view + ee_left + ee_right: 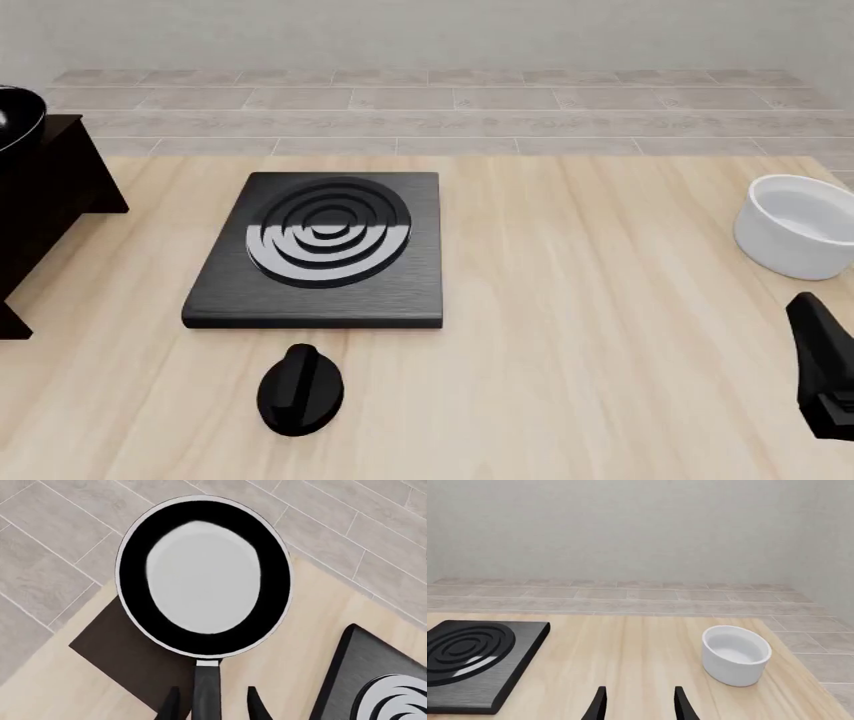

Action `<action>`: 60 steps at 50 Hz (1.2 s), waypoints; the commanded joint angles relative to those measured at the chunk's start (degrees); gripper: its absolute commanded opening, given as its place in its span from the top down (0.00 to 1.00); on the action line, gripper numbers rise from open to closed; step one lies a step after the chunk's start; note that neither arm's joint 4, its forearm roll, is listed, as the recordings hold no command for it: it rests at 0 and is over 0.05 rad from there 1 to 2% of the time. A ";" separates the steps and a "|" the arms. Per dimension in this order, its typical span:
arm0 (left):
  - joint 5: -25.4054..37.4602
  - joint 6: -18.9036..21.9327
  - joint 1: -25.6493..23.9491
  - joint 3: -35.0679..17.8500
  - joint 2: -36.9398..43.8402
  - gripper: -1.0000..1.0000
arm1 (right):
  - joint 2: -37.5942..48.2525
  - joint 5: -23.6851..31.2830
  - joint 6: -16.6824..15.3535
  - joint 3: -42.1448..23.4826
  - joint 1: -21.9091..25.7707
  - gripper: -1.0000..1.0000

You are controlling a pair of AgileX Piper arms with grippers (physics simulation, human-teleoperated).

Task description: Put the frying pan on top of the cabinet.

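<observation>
At the left edge of the table (574,250), your left gripper (212,705) holds the frying pan (203,575) by its long black handle, the two dark fingertips standing close on either side of the handle near where it joins the bowl. In the left wrist view the pan hangs level, its whitish glossy inside facing the camera, with the dark brown top of the cabinet (130,655) showing beneath its near rim; much of the pan reaches out past the cabinet, over the grey tiled floor (47,555). Whether the pan touches the cabinet top or hangs above it cannot be told. In the front view only a sliver of the pan's black rim shows at the far left border, above the cabinet's flat top, and the left arm itself is out of frame.

The black stove plate (320,250) with its concentric rings lies on the light wooden table just right of the cabinet, and a small black knob (302,390) sits on the table in front of the plate. A white bowl (801,225) stands upright near the table's right edge, well apart from the plate.

Your right gripper (639,702) hovers low over the table's near right side, fingers parted with nothing between them, pointing toward the far wall with the bowl ahead of it.
</observation>
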 commanded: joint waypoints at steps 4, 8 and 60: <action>-0.70 0.77 0.41 1.05 -1.44 0.00 | 0.03 -0.01 -0.13 0.00 0.13 0.00; -0.72 0.98 0.69 1.32 -2.10 0.00 | 0.04 0.02 -0.17 -0.01 0.16 0.00; 8.67 2.27 1.02 7.40 -23.03 0.00 | -0.17 -0.43 0.65 -0.05 0.04 0.00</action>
